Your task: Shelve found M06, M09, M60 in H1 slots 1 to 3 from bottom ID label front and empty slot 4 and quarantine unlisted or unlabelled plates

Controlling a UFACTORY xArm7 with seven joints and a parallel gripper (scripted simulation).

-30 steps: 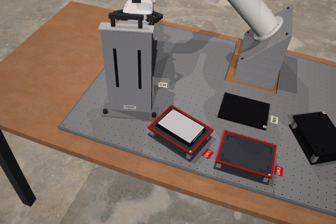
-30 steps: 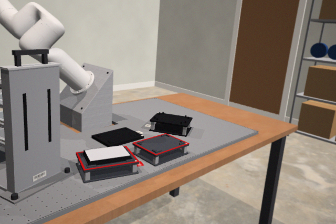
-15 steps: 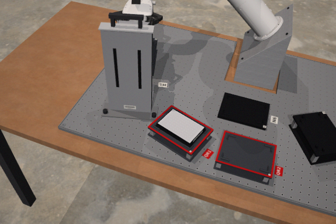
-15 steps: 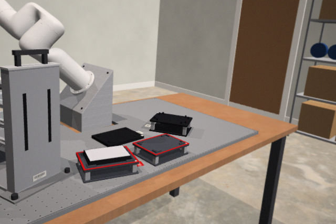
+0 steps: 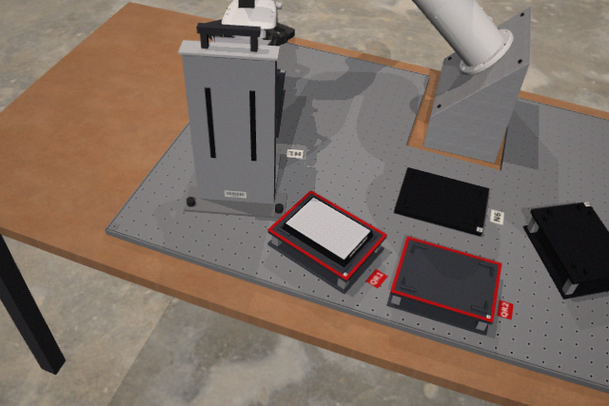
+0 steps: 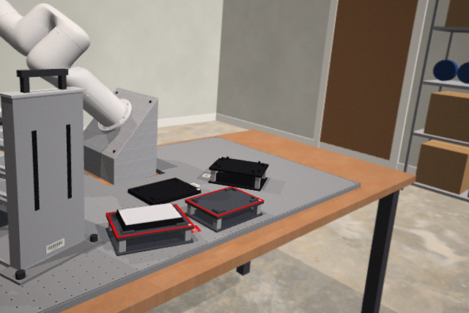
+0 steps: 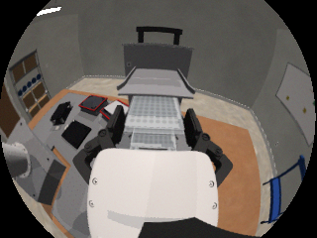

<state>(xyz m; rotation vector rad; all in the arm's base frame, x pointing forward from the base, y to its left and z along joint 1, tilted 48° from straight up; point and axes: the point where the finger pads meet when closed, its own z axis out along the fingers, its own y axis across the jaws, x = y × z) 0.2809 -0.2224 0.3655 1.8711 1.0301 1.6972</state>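
Observation:
The grey plate hotel H1 stands at the left of the deck with its slotted back towards the top and exterior views, so its shelves are hidden there. In the wrist view I face its open front, just under the roof. A clear 96-well plate lies on an upper shelf, and more shelf edges show below it. My gripper is open, with one finger on each side of that plate's front end. I read no label on it. In the top view the gripper is behind the hotel's top.
A white-topped plate sits in the red-framed nest QR1. Red-framed QR2 is bare. The flat black pad N6 and a raised black nest stand to the right. The arm's grey base block is behind them.

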